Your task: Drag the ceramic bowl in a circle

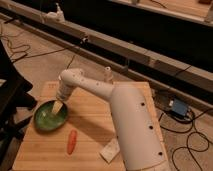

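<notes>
Camera view, claw [57, 107] inside green ceramic bowl [45, 120]

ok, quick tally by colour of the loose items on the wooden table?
Green: 1, the ceramic bowl
Orange: 1, a carrot-like piece
White: 3, a small cup, a small bottle-like item and a flat packet
Total: 5
Not counted: the gripper, which is over the inside of the bowl.
</notes>
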You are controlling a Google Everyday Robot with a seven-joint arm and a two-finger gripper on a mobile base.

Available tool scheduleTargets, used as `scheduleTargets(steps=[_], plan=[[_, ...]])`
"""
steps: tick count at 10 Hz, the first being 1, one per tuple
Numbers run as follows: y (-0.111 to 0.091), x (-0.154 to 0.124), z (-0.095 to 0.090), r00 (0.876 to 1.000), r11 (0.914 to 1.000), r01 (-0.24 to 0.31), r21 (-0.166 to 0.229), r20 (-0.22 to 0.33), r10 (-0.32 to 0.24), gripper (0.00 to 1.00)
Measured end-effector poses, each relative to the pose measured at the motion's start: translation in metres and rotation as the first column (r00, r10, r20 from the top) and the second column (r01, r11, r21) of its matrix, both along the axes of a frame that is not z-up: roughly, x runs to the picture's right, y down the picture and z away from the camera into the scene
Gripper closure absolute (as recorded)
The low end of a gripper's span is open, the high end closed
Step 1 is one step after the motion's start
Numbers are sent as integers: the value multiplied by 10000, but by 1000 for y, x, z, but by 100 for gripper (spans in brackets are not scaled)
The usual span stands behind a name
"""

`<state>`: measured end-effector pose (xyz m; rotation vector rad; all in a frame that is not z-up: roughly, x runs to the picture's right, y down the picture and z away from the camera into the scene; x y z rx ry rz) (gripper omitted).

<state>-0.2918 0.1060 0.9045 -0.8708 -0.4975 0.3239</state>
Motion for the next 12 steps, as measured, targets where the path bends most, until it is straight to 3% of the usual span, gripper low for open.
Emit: scheduleTargets(steps=[4,7,10,12], plan=[[7,2,4,9995,9995,317,43,70,-318,72],[1,17,1,9996,9993,281,264,-23,-281,99],[-1,44,-3,9993,9994,104,320,-372,-92,100],[-4,77,-6,9960,9993,-205,299,-864,231,100]])
